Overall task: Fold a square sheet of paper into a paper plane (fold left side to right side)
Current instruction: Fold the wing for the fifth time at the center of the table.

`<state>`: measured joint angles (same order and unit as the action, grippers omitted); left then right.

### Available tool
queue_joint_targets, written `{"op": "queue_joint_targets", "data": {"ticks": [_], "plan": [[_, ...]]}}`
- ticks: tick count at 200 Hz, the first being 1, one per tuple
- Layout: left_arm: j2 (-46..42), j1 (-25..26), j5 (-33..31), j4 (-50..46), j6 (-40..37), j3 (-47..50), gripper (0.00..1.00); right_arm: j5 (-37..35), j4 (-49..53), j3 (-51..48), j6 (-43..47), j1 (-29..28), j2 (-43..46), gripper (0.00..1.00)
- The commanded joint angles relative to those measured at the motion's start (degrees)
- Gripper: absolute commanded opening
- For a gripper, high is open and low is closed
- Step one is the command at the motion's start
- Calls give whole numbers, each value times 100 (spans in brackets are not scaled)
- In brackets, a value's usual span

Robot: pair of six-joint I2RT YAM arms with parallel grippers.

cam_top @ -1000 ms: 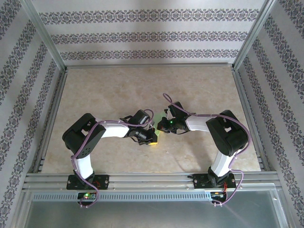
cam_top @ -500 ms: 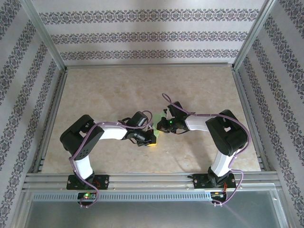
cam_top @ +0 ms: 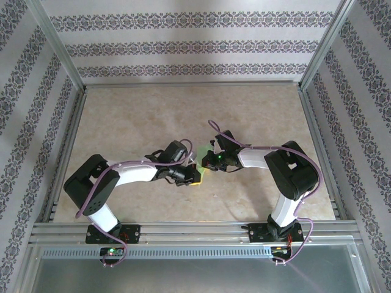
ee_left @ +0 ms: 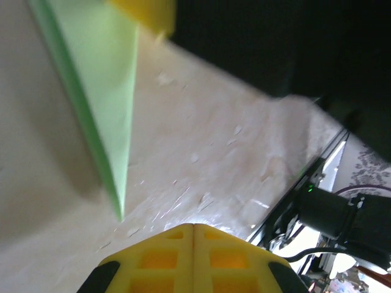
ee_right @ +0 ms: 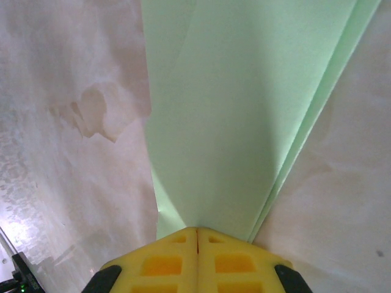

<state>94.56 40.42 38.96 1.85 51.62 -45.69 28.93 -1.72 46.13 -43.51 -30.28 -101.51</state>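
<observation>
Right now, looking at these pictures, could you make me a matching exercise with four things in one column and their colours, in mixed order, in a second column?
Things:
1. paper
2. table
3. cable
4. wall

Colours:
a. beige, marbled
b. purple
c. light green
d. white with patterned stripes

Pairs: 1-c; 2-a; 3-b; 4-d
</observation>
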Motion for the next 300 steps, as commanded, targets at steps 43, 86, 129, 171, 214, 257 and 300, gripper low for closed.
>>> {"op": "queue_joint_targets", "data": {"ticks": [43, 86, 129, 171, 214, 257, 300], "plan": [[827, -149, -190, -488, -513, -717, 2, -582, 684, -174, 64, -127, -320, 0], [1077, -149, -398, -639, -647, -760, 2, -564, 675, -174, 77, -134, -325, 0], [1156, -140, -455, -516, -532, -408, 1, -447, 536, -52, 18, -103, 21, 0], [1169, -130, -659, -832, -651, -369, 0, -425, 537, 61, -142, -109, 649, 0], [1188, -109, -789, -1028, -766, -467, 0, -417, 423, -266, -349, -237, 827, 0], [1225, -96, -802, -1046, -771, -501, 0, -441, 221, -246, -525, -451, 563, 0], [1202, -97, -874, -1148, -798, -527, 0, -480, 192, -244, -594, -505, 200, 0]]}}
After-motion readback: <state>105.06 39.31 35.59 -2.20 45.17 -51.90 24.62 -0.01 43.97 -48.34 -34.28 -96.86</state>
